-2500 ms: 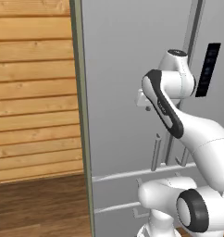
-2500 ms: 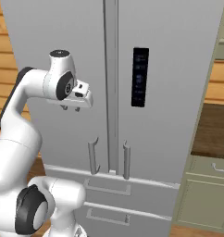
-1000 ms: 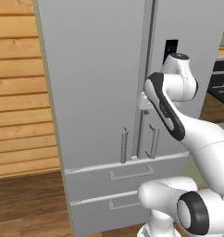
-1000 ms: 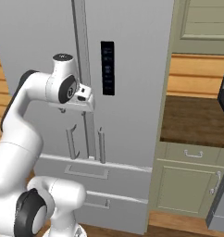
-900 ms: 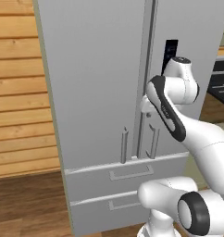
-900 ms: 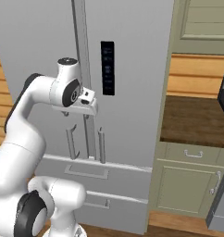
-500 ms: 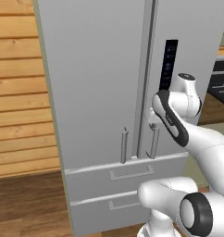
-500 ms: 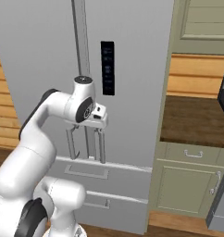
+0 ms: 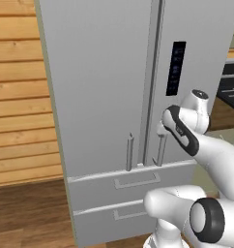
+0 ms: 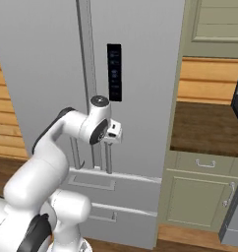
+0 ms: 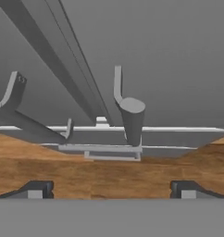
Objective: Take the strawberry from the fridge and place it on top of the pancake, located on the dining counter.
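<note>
So the fridge [image 9: 104, 97] is right in front of the robot, both big doors shut, the two drawers under them shut too. The gripper [image 10: 113, 134] is up close to the door fronts, level with the top ends of the two vertical bar handles. Jaws are spread wide with nothing between them.

From the hand view, the right door handle [image 11: 128, 113] sits in line with the gap between the jaws, ahead of the tips and not touching them, and the left door handle [image 11: 14, 99] is off to one side. Both bars run straight up and down the doors, long axis vertical, on either side of the centre seam. A dark control panel [image 10: 114, 72] sits on the right door, above the gripper.
</note>
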